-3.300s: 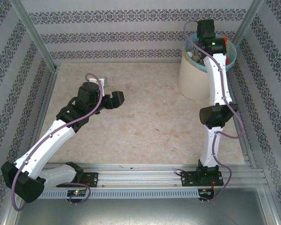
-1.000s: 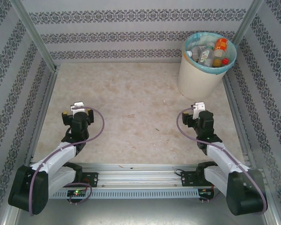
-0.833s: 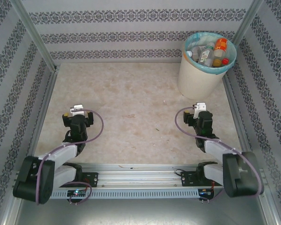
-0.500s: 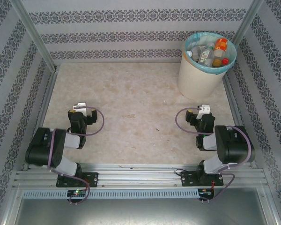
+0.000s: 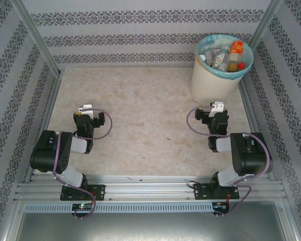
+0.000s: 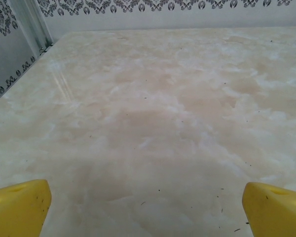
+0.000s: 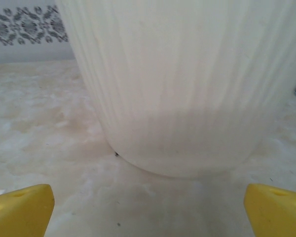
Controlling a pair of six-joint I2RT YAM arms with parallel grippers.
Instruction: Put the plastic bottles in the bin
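The bin, a cream-white bucket with a teal bag folded over its rim, stands at the far right corner. Several plastic bottles lie inside it, among them an orange one with a red cap. My left gripper rests low near the left base, open, and its yellow fingertips have only bare table between them. My right gripper sits just in front of the bin, open and empty. The bin's ribbed wall stands close ahead of it.
The marble-patterned tabletop spreads between the arms. Patterned walls and metal posts enclose the left, back and right sides. An aluminium rail carrying both arm bases runs along the near edge.
Both arms have folded back over their bases into a compact pose. The bottles in the bin have not moved.
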